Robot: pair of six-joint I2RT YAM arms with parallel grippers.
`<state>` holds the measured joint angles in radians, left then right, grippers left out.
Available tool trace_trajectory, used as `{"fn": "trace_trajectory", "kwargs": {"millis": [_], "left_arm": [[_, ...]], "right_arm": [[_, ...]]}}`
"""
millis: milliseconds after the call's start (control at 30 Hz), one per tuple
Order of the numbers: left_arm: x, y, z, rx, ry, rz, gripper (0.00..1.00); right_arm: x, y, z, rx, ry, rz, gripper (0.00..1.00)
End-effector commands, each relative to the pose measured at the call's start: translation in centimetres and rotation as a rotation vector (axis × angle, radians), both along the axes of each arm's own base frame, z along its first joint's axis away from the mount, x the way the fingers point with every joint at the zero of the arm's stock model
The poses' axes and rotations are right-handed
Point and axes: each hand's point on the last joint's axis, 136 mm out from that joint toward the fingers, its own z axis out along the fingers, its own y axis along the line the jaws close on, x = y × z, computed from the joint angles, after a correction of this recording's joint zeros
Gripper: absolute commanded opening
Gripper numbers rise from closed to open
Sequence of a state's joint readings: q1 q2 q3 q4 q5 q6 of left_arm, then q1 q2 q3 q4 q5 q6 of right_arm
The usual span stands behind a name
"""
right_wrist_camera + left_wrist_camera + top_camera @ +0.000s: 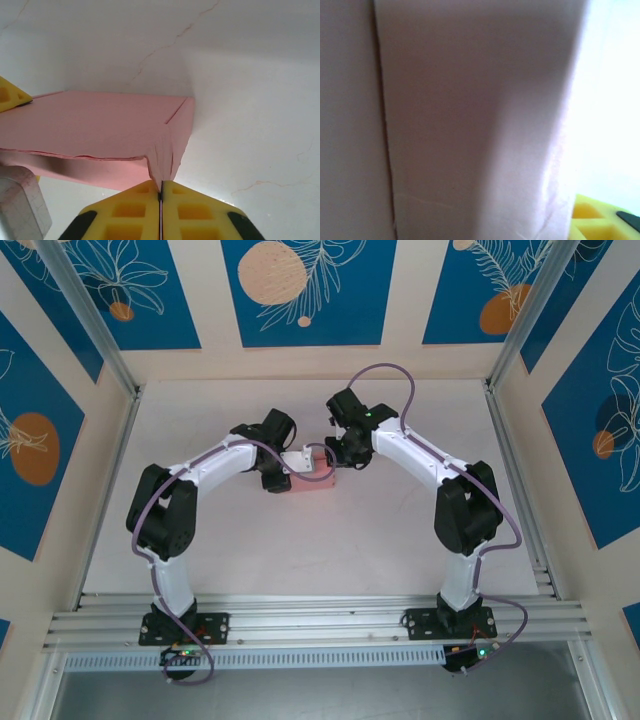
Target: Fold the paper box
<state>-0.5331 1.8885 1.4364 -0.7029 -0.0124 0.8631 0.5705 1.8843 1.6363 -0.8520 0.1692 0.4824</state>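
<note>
Both arms bent inward, left gripper (284,472) and right gripper (161,192) close together, right jaws shut.

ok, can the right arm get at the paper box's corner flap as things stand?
Likely yes: the right gripper is at the paper box, shut on its crumpled corner flap, nothing in between.

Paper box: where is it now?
In the top view the paper box is mid-table between the left gripper and right gripper; the right wrist view shows shut fingers pinching its near corner.
</note>
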Motion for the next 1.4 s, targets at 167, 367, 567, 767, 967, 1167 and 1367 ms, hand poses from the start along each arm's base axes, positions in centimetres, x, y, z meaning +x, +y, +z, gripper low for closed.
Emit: {"fn": "trace_trajectory", "kwargs": {"millis": [167,367,567,767,967,1167,1367], "left_arm": [[-0.7,0.6,-2.1,0.044,0.064,0.011,0.49],[-0.7,0.7,-2.5,0.054,0.075,0.014,0.48],[-0.8,1.0,-2.8,0.069,0.080,0.014,0.49],[-0.8,0.9,-2.8,0.068,0.081,0.017,0.48],[-0.7,1.0,-2.8,0.068,0.081,0.022,0.48],[-0.6,1.2,-2.7,0.070,0.085,0.027,0.48],[-0.6,1.1,-2.7,0.065,0.088,0.029,0.49]], "right_arm": [[0.6,1.4,1.7,0.084,-0.004,0.026,0.00],[0.7,2.5,2.6,0.201,0.033,0.039,0.00],[0.8,3.2,3.4,0.330,0.080,0.046,0.00],[0.9,2.4,3.2,0.279,0.069,0.042,0.00],[0.6,1.4,1.0,0.217,0.085,0.024,0.00],[0.4,-0.2,-0.5,0.124,0.081,0.005,0.00],[0.5,-1.4,-1.2,0.053,0.073,-0.005,0.00]]}}
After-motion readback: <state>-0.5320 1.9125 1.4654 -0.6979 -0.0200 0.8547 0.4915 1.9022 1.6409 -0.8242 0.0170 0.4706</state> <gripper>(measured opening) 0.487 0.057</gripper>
